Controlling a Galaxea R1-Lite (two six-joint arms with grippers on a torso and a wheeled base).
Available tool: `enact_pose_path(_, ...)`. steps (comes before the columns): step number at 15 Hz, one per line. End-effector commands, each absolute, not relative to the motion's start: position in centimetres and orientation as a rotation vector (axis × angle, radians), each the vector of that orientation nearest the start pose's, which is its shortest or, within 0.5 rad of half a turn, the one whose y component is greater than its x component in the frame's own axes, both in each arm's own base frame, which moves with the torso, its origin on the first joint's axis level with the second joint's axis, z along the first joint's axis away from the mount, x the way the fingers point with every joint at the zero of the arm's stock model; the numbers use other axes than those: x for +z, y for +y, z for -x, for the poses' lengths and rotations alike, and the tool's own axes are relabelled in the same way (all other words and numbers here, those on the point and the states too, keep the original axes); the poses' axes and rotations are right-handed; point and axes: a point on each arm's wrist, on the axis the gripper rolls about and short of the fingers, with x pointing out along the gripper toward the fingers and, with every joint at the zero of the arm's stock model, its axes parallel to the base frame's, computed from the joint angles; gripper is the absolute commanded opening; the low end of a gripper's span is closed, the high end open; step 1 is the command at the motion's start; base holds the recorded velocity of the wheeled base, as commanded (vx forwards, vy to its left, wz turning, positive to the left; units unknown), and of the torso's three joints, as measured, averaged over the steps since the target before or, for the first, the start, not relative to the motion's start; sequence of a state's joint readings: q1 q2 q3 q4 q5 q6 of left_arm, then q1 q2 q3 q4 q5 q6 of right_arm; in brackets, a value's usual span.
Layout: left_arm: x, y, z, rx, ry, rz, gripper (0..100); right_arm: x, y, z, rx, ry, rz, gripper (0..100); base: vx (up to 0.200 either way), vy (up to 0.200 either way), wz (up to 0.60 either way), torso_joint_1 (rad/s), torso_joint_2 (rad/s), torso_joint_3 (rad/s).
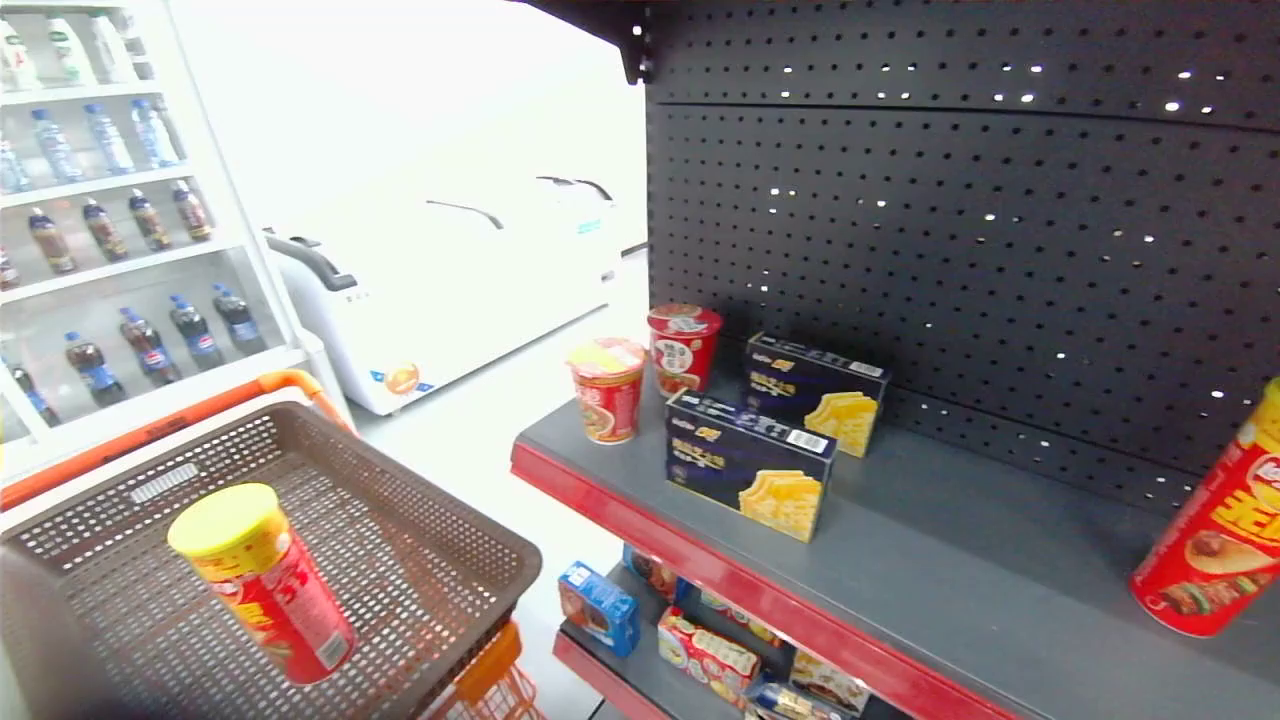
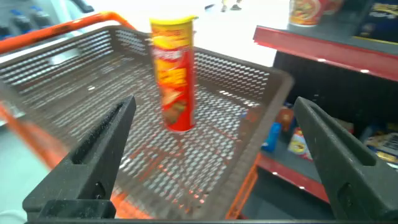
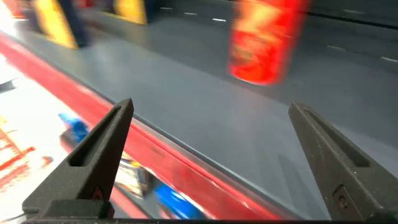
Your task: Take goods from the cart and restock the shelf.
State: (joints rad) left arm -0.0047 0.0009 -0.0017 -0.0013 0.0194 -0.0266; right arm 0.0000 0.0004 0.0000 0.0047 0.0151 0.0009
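A red chip can with a yellow lid [image 1: 262, 580] stands in the brown mesh cart basket [image 1: 430, 520]. In the left wrist view the same can [image 2: 174, 74] stands upright beyond my open left gripper [image 2: 214, 155], which hangs over the basket's rim with nothing between its fingers. A second red chip can [image 1: 1220, 530] stands on the grey shelf [image 1: 950, 560] at the far right. In the right wrist view that can [image 3: 264, 40] is ahead of my open right gripper [image 3: 217, 158], which is off the shelf's red front edge and holds nothing.
Two cup noodles [image 1: 640, 375] and two dark blue boxes [image 1: 780, 440] stand on the shelf's left part. Black pegboard [image 1: 960, 220] backs the shelf. Snack packs [image 1: 700, 640] fill the lower shelf. A drinks fridge [image 1: 100, 200] and a white freezer [image 1: 450, 290] stand behind the cart.
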Motion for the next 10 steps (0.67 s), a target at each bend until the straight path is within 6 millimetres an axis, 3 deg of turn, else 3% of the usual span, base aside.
enact_pose_path(1,7.57,0.05,2.27,0.014,0.0,0.025,100,7.5,0.04,2.28,0.017,0.005,0.0,100,0.0,0.0,0.0,0.0,0.0,0.0)
enact_pose_path(8,7.8,0.11,1.66,-0.024,0.085,0.019,100,7.5,0.04,2.28,0.015,0.005,0.0,100,0.0,0.0,0.0,0.0,0.0,0.0)
enact_pose_path(10,7.86,0.09,1.35,0.0,0.124,-0.078,100,7.5,0.04,2.28,0.015,0.005,0.0,100,0.0,0.0,0.0,0.0,0.0,0.0)
